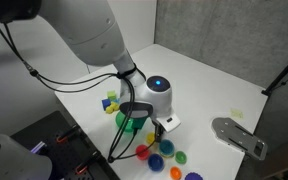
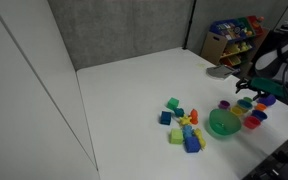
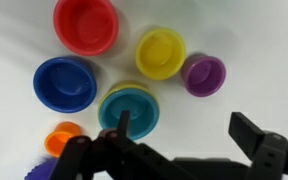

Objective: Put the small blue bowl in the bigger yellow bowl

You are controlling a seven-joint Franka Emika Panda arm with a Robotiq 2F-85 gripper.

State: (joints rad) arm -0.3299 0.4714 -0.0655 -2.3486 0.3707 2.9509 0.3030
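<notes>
In the wrist view a small light-blue bowl (image 3: 129, 110) sits nested inside the bigger yellow bowl (image 3: 130, 87), of which only a thin rim shows. The smaller yellow bowl (image 3: 161, 52) stands empty just beyond it. My gripper (image 3: 184, 132) is open and empty above the table. Its one finger overlaps the near rim of the light-blue bowl and the other finger is off to the side over bare table. In an exterior view the gripper (image 1: 161, 128) hangs over the cluster of small bowls.
A dark blue bowl (image 3: 64, 83), a red bowl (image 3: 84, 25), a purple bowl (image 3: 203, 74) and an orange bowl (image 3: 62, 137) surround the nested pair. A big green bowl (image 2: 224, 123) and a pile of coloured blocks (image 2: 184, 125) lie nearby. A grey metal plate (image 1: 239, 135) lies on the table.
</notes>
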